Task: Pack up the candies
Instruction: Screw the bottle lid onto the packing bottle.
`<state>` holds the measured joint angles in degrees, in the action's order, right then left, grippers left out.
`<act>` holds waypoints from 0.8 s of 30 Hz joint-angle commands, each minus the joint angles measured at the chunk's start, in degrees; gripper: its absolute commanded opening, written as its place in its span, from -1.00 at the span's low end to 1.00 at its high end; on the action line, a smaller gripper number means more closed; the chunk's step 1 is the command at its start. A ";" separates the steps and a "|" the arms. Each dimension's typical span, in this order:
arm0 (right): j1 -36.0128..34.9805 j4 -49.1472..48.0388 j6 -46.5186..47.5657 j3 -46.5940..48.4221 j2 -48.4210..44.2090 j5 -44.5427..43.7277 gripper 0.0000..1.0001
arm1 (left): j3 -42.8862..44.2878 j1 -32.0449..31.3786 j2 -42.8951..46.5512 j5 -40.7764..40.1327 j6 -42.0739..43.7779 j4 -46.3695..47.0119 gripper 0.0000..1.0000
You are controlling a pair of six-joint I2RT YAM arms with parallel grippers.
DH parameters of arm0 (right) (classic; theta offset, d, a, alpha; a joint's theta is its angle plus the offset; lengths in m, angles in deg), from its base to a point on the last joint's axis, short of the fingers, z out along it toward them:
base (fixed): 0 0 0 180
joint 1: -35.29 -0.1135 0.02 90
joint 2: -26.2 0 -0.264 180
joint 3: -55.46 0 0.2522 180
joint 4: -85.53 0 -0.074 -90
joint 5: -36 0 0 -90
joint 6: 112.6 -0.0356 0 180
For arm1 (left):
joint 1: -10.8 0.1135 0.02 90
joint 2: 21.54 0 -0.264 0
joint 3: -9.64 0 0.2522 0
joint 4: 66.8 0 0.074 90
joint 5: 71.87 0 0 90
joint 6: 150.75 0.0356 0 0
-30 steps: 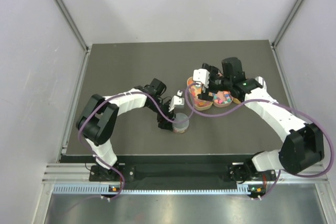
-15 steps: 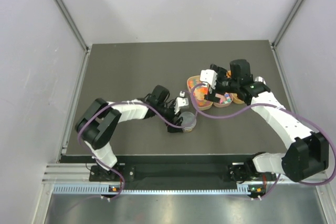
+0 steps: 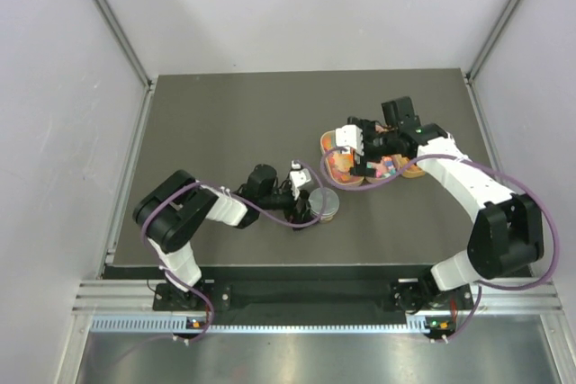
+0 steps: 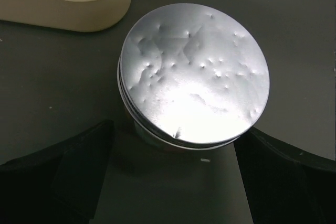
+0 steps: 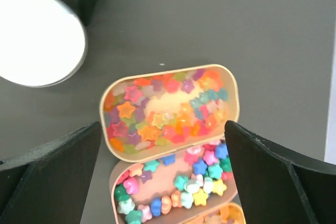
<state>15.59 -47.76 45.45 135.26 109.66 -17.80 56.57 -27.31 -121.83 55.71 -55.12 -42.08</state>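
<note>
The candies (image 5: 157,116) are small star-shaped sweets of many colours, lying in tan oval trays (image 5: 234,103) set side by side; in the top view they (image 3: 340,161) lie at centre right. My right gripper (image 5: 163,127) is open and empty, its fingers wide on either side above the two nearer trays; the top view shows it (image 3: 354,152) over them. My left gripper (image 4: 176,153) is open and low over the table, its fingers flanking a small jar capped with a round silvery lid (image 4: 194,77). In the top view this gripper (image 3: 304,204) sits just left of the jar (image 3: 325,204).
A tray corner with candies (image 4: 79,17) lies just beyond the jar in the left wrist view. A third tray (image 3: 414,168) sits at the right end of the row. The round lid also shows in the right wrist view (image 5: 37,35). The dark mat (image 3: 225,123) covers the table.
My left arm has dropped low and reached right, and the jar has shifted slightly right. My right gripper swung right, then came back left over the trays.
</note>
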 commanded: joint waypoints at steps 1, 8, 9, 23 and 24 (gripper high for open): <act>0.46 10.35 17.88 2.43 2.84 8.09 0.99 | -5.38 -0.39 -2.81 -2.17 -2.29 9.60 0.97; -0.42 18.54 34.48 7.16 11.54 13.18 0.99 | -10.05 -3.19 -3.33 0.47 4.12 14.33 0.96; -0.68 19.86 36.87 7.61 12.94 13.88 0.99 | -9.70 -3.64 -4.81 0.39 5.17 14.87 0.95; -3.24 49.49 69.40 20.27 26.84 13.37 0.99 | -6.54 -7.33 -9.66 -6.64 11.25 18.03 0.98; -3.32 49.93 70.19 20.27 26.75 12.06 0.99 | -6.45 -7.24 -9.83 -6.82 11.16 18.38 0.98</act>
<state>13.27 -11.46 89.54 153.01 136.44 -6.06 49.90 -34.32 -129.06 53.05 -47.04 -19.00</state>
